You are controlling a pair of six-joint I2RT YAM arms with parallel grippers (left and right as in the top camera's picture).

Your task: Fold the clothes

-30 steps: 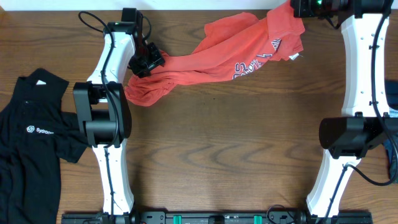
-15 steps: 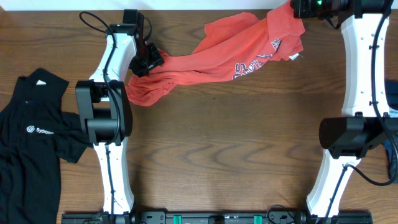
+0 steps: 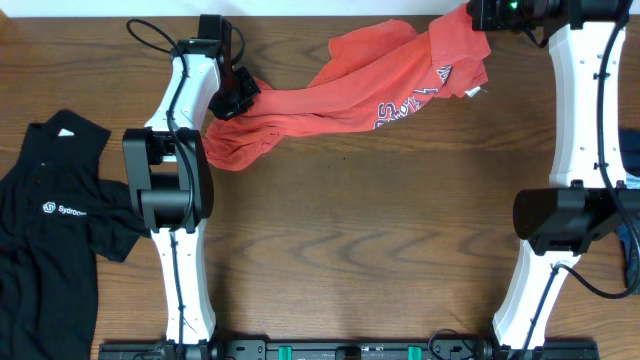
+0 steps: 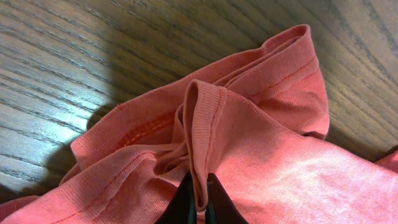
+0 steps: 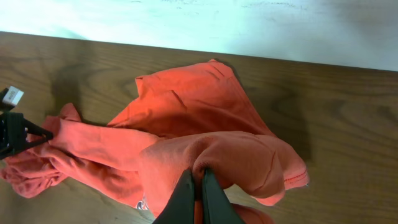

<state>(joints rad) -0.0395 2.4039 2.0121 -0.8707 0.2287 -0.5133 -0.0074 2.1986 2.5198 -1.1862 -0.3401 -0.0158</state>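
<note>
Wood tabletop [image 3: 360,230] has the coral-red T-shirt [image 3: 350,90] strung out all rumpled from roughly 11 to 1 o'clock, with some white lettering peeking out toward its 3 o'clock end. The black collared shirt [image 3: 50,220] lies at 9 o'clock, small white logo up. The right gripper [image 5: 194,186] has its jaws pinching the tee's far end. The left gripper [image 4: 200,199] had open jaws a second ago, and now they're clamped on a hemmed fold.
</note>
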